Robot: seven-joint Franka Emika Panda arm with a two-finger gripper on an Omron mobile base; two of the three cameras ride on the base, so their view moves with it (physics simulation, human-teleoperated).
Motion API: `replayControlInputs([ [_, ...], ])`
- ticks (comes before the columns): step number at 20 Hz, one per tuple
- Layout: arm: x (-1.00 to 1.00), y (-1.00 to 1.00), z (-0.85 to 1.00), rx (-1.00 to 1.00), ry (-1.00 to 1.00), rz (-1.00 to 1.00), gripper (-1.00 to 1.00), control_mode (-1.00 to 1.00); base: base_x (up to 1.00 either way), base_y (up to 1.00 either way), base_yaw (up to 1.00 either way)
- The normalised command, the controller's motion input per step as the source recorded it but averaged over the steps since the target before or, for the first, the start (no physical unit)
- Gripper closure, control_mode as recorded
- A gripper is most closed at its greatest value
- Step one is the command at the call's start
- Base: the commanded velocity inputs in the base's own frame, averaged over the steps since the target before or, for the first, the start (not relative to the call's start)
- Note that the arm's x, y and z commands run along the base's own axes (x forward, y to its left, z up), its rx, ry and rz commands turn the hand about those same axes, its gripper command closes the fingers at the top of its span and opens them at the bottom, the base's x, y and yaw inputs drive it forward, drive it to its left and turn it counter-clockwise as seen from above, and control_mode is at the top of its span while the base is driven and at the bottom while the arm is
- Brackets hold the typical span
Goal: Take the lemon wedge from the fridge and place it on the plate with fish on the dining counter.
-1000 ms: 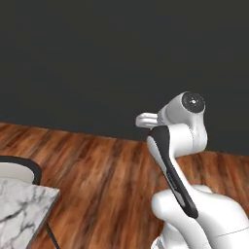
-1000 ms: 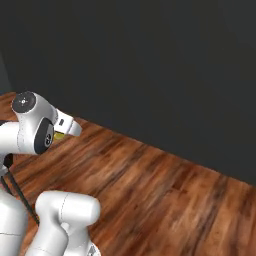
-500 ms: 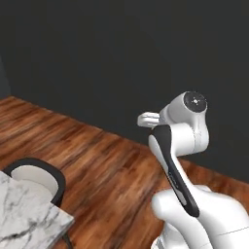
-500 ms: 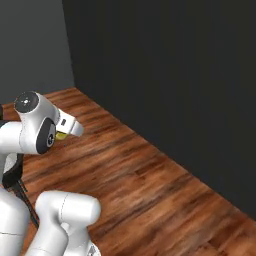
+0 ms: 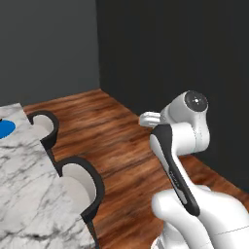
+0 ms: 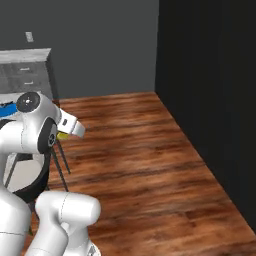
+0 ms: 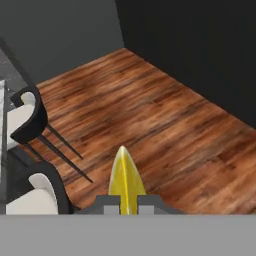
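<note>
A yellow lemon wedge [image 7: 125, 177] stands up between my gripper's [image 7: 126, 202] two dark fingertips, and the gripper is shut on it. From the right base view the lemon wedge [image 6: 61, 135] peeks out under the white hand, held high over the wooden floor. The dining counter [image 5: 29, 194] is the white marble slab at the lower left. The blue plate [image 5: 6, 129] lies on it at the far left edge, cut off by the frame, and whether fish is on it cannot be told. The fridge is out of view.
Two black stools with pale seats [image 5: 44, 125] [image 5: 80, 182] line the counter's near side between me and the plate. Dark walls meet in a corner [image 5: 98, 48] ahead. Grey cabinets [image 6: 25, 70] stand at the back left. Bare wooden floor [image 6: 140, 150] stretches to the right.
The whole picture has shifted as the base turned: the marble counter, stools and blue plate have come into view. The arm keeps the same pose with the lemon wedge still gripped.
</note>
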Motion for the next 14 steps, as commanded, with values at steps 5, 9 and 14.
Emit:
replayControlInputs([
  [5,0.00,0.00,0.00,0.00,0.00,0.00,1.00,1.00,0.65,-0.33,0.66],
  [9,0.00,0.00,0.00,0.00,0.00,0.00,1.00,1.00,0.08,-0.91,0.42],
  [14,0.00,0.00,0.00,0.00,0.00,0.00,1.00,1.00,0.39,-0.99,0.25],
])
